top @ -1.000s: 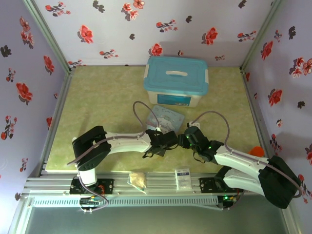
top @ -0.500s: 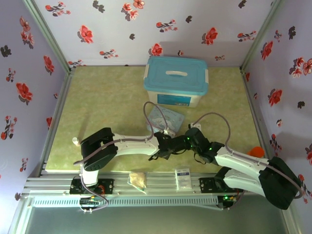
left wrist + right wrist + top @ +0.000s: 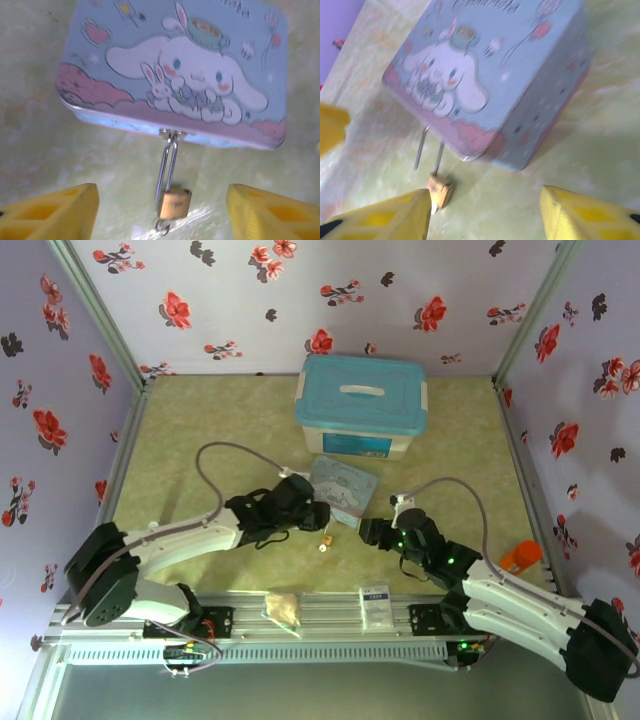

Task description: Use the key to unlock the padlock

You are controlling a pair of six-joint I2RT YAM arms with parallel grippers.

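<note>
Below the cartoon tin [image 3: 125, 30], both my claws have let go and drawn apart.
A second ago they huddled over the padlock [image 3: 174, 202]. Now my left claw [image 3: 318, 517] and right claw [image 3: 365, 532] gape wide and empty. The padlock lies between them on the mottled green table [image 3: 200, 430], hooked on the tin's hasp, one shackle leg seemingly free, so probably unlocked. I cannot pick out the key. Lilac flowered walls [image 3: 300, 300] surround us.

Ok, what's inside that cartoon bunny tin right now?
Nothing inside shows: the tin is shut, so its contents are covered. The padlock lies on the table in front, its shackle threaded through the tin's clasp.
</note>
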